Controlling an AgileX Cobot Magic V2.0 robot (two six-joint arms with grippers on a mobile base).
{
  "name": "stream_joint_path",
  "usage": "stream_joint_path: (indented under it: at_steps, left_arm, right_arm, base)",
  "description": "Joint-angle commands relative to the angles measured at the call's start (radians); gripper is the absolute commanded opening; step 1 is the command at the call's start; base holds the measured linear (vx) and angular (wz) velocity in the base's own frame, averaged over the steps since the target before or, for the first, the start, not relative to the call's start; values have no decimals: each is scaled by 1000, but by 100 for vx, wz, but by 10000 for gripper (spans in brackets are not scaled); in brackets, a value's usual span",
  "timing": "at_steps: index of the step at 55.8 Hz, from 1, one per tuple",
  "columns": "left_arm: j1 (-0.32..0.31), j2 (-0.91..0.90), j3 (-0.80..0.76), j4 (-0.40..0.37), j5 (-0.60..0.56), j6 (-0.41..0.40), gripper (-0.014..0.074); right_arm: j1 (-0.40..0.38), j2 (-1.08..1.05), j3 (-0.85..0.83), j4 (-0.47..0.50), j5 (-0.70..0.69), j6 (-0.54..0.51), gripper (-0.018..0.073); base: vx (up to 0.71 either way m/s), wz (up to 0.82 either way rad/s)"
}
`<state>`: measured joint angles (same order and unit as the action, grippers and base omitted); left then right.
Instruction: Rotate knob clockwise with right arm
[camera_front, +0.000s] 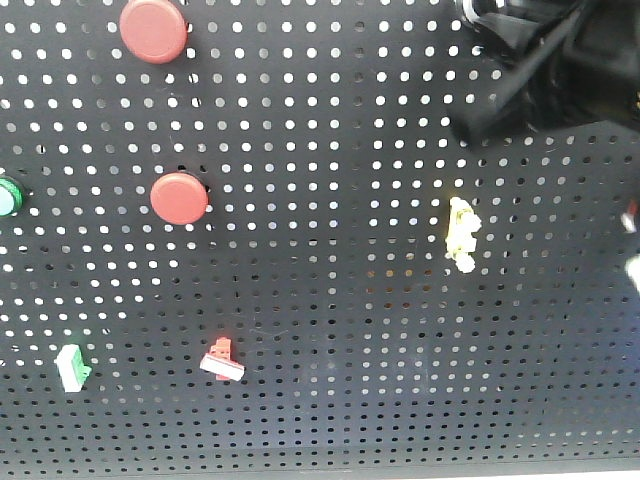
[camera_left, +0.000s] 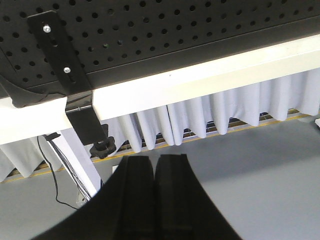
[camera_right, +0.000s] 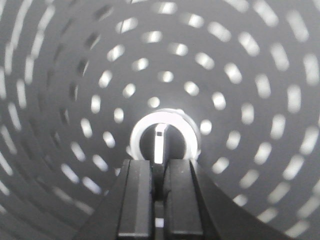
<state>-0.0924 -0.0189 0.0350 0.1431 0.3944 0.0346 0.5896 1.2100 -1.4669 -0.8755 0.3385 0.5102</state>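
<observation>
1. At the top right corner of the board (camera_front: 330, 300), the right gripper (camera_right: 158, 167) has its two fingers (camera_right: 136, 200) drawn almost together. The near end of the pointer (camera_right: 159, 145) of the knob (camera_right: 172, 139) is just beyond the thin gap between them.
2. The knob sits just past the fingertips, a silvery-white ring round a black centre. In the right wrist view the pointer stands upright. Its long axis is in line with the gap between the fingers, and its far end points to the top of the frame.
3. Round the knob, the board's holes look smeared into arcs that ring it.
4. Seen from the front, the right arm (camera_front: 560, 60) covers that corner, and the knob is hidden behind it.
5. Below the arm a yellow fitting (camera_front: 460, 233) sticks to the board. Well to the left are two red buttons, one at the top edge (camera_front: 153, 30) and one lower (camera_front: 179, 198), with a green button (camera_front: 8, 195) at the left edge. Low down sit a green clip (camera_front: 72, 367) and a red clip (camera_front: 222, 360).
6. The left gripper (camera_left: 156, 165) is off the board, fingers pressed together on nothing. Beyond it are a white table edge (camera_left: 200, 75), a black bracket (camera_left: 80, 117) and pleated cloth (camera_left: 240, 110).
</observation>
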Motion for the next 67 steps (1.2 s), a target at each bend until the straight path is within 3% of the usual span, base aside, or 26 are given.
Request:
stream_joint_path:
  at_steps: [1, 17, 35, 44, 57, 67]
  left_arm:
    - [-1, -10, 8, 0, -78, -11, -6]
    - [-1, -10, 8, 0, -78, -11, -6]
    - [-1, -10, 8, 0, -78, -11, -6]
    - [-1, -10, 8, 0, -78, -11, -6]
    - [-1, -10, 8, 0, -78, -11, -6]
    - [-1, -10, 8, 0, -78, -11, -6]
  right_arm:
    - [-3, -19, -32, -14, -106, 205, -9]
    - [-3, -19, -40, -14, -129, 818, -9]
    - [-3, -19, -71, -17, -145, 1332, -9]
    - [-3, -19, -71, -22, -142, 1424, -9]
    - [-3, -19, -71, -113, -142, 1418, 6]
    - [-3, -19, -71, -130, -155, 1418, 81]
  base:
    - [0, 0]
    - [0, 0]
    - [0, 0]
    - [0, 0]
    - [0, 0]
    - [0, 0]
